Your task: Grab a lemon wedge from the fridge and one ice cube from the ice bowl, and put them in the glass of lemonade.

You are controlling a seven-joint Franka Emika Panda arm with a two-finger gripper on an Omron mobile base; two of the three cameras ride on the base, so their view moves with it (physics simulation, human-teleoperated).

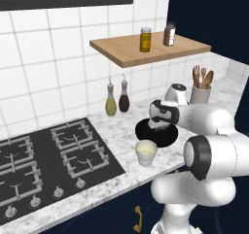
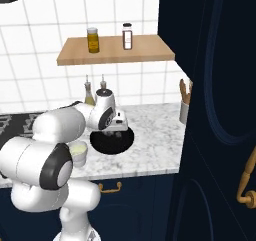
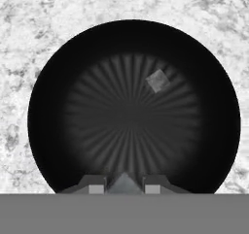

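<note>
Fingers (image 3: 97,183) narrow, pinching a greyish ice cube (image 3: 125,181) over black ice bowl (image 3: 44,121) with second cube (image 3: 158,80), marble counter (image 3: 29,34).

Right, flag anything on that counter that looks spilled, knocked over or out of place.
Nothing stands out. The glass of lemonade stands upright on the marble counter with no spill around it. The black bowl sits flat with one ice cube lying loose inside. The bottles by the wall are upright.

My marble counter (image 1: 121,136) carries the black ice bowl (image 1: 170,136), the glass of lemonade (image 1: 146,153) just beside it, two bottles (image 1: 117,100), a utensil pot (image 1: 200,93) and the hob (image 1: 48,165).
</note>
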